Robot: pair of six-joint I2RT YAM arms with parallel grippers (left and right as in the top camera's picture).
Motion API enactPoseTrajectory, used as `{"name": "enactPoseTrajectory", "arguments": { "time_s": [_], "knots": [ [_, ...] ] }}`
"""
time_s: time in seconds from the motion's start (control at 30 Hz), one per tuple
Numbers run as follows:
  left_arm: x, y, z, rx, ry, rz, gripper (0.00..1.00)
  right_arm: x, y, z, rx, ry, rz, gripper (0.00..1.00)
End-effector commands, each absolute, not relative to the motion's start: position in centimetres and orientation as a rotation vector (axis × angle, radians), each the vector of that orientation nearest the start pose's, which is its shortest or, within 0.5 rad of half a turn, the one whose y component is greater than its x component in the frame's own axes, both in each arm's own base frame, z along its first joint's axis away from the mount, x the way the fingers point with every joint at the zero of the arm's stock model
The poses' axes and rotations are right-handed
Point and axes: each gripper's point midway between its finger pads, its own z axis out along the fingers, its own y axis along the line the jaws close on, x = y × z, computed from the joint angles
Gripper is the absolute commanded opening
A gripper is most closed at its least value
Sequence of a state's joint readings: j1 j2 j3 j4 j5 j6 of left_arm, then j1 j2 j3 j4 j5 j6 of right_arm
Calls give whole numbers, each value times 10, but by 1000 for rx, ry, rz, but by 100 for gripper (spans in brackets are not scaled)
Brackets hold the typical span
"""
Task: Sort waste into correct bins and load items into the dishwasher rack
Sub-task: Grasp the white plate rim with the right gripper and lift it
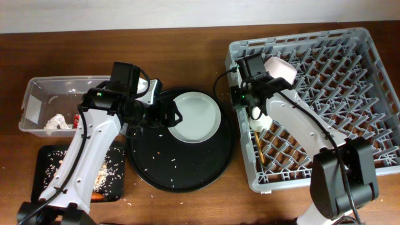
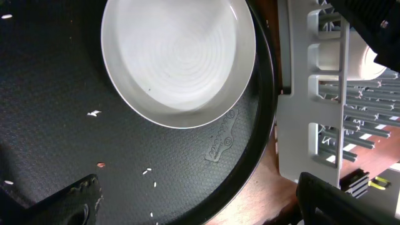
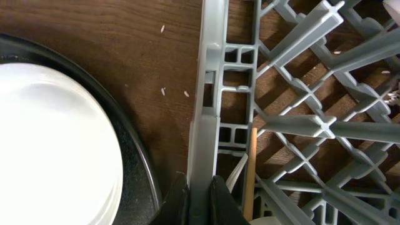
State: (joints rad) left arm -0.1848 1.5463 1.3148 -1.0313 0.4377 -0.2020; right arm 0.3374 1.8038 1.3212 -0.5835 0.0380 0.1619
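Observation:
The pale grey-green plate [image 1: 197,116] lies on the round black tray [image 1: 181,172]; it also shows in the left wrist view [image 2: 178,56] and the right wrist view [image 3: 50,144]. My left gripper [image 1: 171,115] is open at the plate's left edge, empty, its fingers wide apart over the tray [image 2: 200,209]. My right gripper [image 1: 240,97] is shut on the left wall of the grey dishwasher rack [image 1: 325,94], as the right wrist view shows [image 3: 201,200]. A cream cup [image 1: 280,69] and a small white bowl [image 1: 259,120] sit in the rack.
The clear tub [image 1: 34,94] at the left holds a white napkin [image 1: 56,122] and a red wrapper [image 1: 75,119]. The flat black tray [image 1: 47,181] holds rice and a carrot [image 1: 97,195]. Chopsticks [image 1: 259,147] lie in the rack. Rice grains dot the round tray.

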Motion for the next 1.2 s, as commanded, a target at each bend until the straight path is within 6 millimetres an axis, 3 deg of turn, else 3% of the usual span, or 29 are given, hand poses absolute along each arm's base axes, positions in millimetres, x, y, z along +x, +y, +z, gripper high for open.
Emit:
{"name": "enactPoseTrajectory", "arguments": {
  "time_s": [0.0,0.17,0.3,0.33,0.37,0.4,0.47,0.53,0.57,0.6,0.7,0.77,0.87,0.93,1.03,1.07,1.17],
  "knots": [
    [317,-135,168,95,2818,-714,99,435,150,117,-168,2548,166,6],
    [317,-135,168,95,2819,-714,99,436,151,118,122,2556,257,6],
    [317,-135,168,95,2819,-714,99,435,151,118,165,2559,272,6],
    [317,-135,168,95,2819,-714,99,434,151,117,165,2568,268,25],
    [317,-135,168,95,2818,-714,99,433,151,116,165,2571,267,63],
    [317,-135,168,95,2818,-714,99,433,150,117,165,2570,267,74],
    [317,-135,168,95,2818,-714,99,435,151,126,157,2549,274,77],
    [317,-135,168,95,2818,-714,99,436,150,175,102,2470,286,78],
    [317,-135,168,95,2819,-714,99,431,149,188,101,2460,291,78],
    [317,-135,168,95,2818,-714,99,423,148,199,66,2456,299,78],
    [317,-135,168,95,2818,-714,99,380,185,217,-209,2505,592,86],
    [317,-135,168,95,2818,-714,99,367,191,202,-233,2577,605,86],
    [317,-135,168,95,2818,-714,99,351,219,168,-341,2664,552,86],
    [332,-124,169,96,2774,-621,99,343,236,147,-405,2713,535,86],
    [341,-67,162,-115,2791,-484,99,340,243,113,-429,2796,501,85],
    [344,-33,162,-262,2776,-463,99,346,235,101,-412,2815,412,82],
    [344,4,161,-416,2750,-446,99,357,216,83,-266,2843,241,75]
  ]
}}
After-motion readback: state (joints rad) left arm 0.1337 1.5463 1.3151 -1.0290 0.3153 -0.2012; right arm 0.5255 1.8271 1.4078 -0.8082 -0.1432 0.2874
